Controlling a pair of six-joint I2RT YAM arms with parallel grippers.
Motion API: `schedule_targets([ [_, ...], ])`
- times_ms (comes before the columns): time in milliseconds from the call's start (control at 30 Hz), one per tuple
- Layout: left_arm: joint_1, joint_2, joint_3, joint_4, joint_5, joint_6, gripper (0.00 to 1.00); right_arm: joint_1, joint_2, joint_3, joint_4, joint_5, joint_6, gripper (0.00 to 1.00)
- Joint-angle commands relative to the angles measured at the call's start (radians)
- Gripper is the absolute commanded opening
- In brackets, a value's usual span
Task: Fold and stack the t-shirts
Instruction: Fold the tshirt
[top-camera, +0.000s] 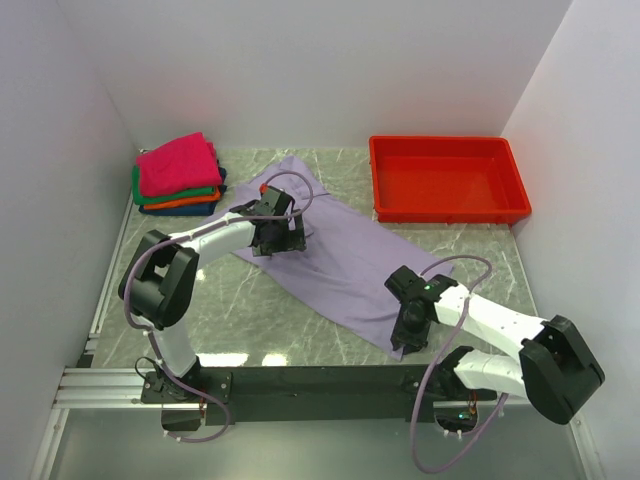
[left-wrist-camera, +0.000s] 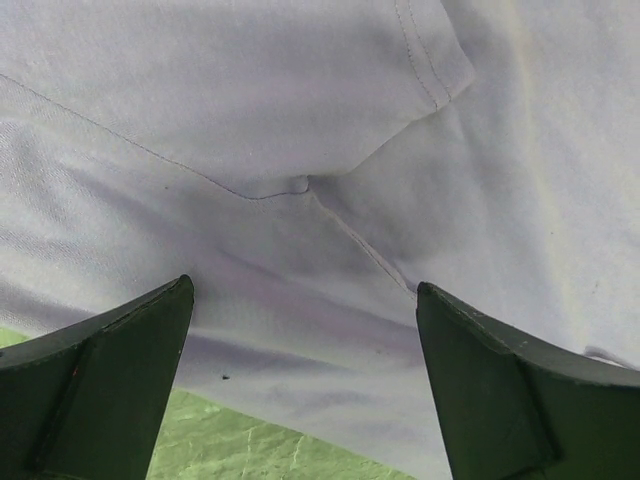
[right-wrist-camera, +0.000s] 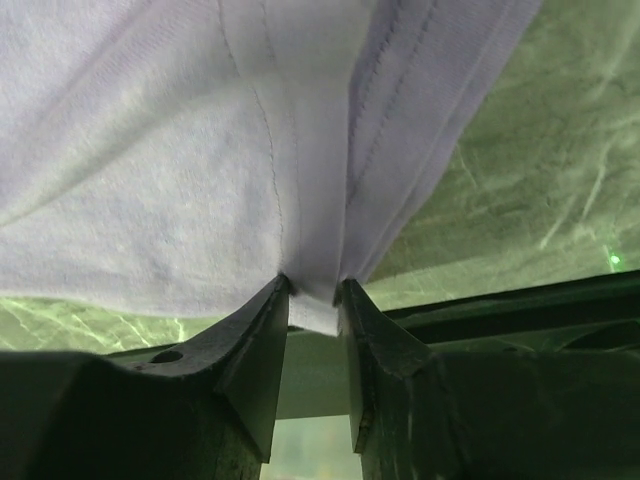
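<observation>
The desk is green-grey marble, shut in by white walls on the left, far and right sides, with bare room at near left and along the right edge

The lavender t-shirt lies spread on a slant across the middle, from far left of centre down to near right; its far end reaches close to the back wall and its near right corner lies close to the desk's near edge

The red tray sits in the far right corner, a narrow strip of bare desk between it and the shirt

The stack of folded t-shirts fills the far left corner beside the left wall: magenta on top, then green, orange and dark blue

The left gripper is over the shirt's far left part, fingers wide apart above a sleeve seam

The right gripper is at the near right corner, closing on the shirt's stitched hem, the cloth bunched between its fingers
</observation>
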Motion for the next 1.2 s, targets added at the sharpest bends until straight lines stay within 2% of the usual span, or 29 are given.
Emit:
schedule_targets([
  [0, 0.012, -0.045, -0.005, 0.024, 0.004, 0.022, 0.99, 0.007, 0.032, 0.007, 0.046, 0.021, -0.004, 0.34],
  [67, 0.017, -0.045, -0.008, 0.028, 0.007, 0.023, 0.99, 0.007, 0.038, 0.011, 0.045, 0.018, -0.010, 0.30],
  [200, 0.032, -0.027, 0.003, 0.034, 0.012, 0.039, 0.99, 0.013, 0.017, 0.027, 0.005, 0.018, -0.004, 0.06],
  [267, 0.039, -0.009, 0.010, 0.040, 0.010, 0.043, 0.99, 0.025, 0.002, 0.030, -0.017, 0.015, 0.012, 0.00],
  [467, 0.073, 0.053, 0.049, 0.073, 0.021, 0.042, 0.99, 0.092, -0.054, 0.027, -0.078, -0.008, 0.068, 0.00],
  [767, 0.082, 0.099, 0.073, 0.128, 0.062, 0.006, 0.99, 0.169, -0.015, 0.042, -0.098, -0.013, 0.119, 0.00],
  [1000, 0.082, 0.050, 0.067, 0.133, 0.084, -0.029, 0.99, 0.195, 0.000, 0.051, -0.095, -0.011, 0.139, 0.00],
  [1167, 0.078, 0.073, 0.093, 0.122, 0.079, 0.003, 0.99, 0.203, 0.003, 0.063, -0.104, -0.003, 0.147, 0.12],
])
